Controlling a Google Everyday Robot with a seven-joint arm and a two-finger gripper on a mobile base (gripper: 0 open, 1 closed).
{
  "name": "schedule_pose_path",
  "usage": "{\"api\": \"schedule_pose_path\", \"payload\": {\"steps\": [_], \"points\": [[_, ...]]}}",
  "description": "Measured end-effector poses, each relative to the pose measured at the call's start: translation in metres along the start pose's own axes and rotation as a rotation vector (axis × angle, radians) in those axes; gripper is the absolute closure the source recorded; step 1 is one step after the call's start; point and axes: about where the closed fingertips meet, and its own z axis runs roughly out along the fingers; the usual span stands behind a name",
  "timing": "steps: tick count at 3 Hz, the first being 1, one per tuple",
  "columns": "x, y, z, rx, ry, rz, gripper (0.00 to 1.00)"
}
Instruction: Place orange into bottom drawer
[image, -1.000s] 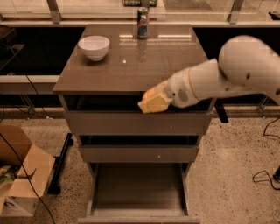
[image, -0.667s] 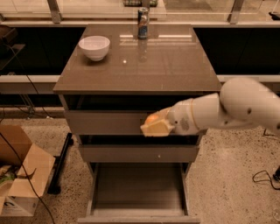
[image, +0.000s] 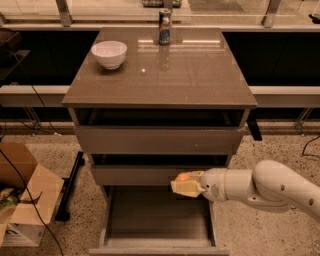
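Above open bottom drawer (image: 157, 216), end effector (image: 185, 186) lower than before, clamped on orange (image: 182, 177).

We note the bench (image: 200, 75) top as brown, smooth and glossy, throwing back light. The white bowl (image: 109, 53) looks like glazed ceramic, the can (image: 165, 26) like shiny metal.

The tool (image: 186, 186), over the open bottom drawer (image: 155, 215), is pale yellowish and matt, clamped on the smooth, faintly shiny orange (image: 183, 177).

- Arm shell (image: 270, 187): smooth white plastic.
- Drawer floor: matt grey.
- Box (image: 25, 200): plain cardboard.
- Floor (image: 250, 230): speckled stone.
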Motion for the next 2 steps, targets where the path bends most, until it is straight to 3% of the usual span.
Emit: {"api": "schedule_pose_path", "payload": {"steps": [1,2], "points": [[0.0192,-0.0087,0.0083,-0.014,-0.011,0.047,1.00],[0.0192,-0.0087,0.0083,-0.014,-0.011,0.047,1.00]]}}
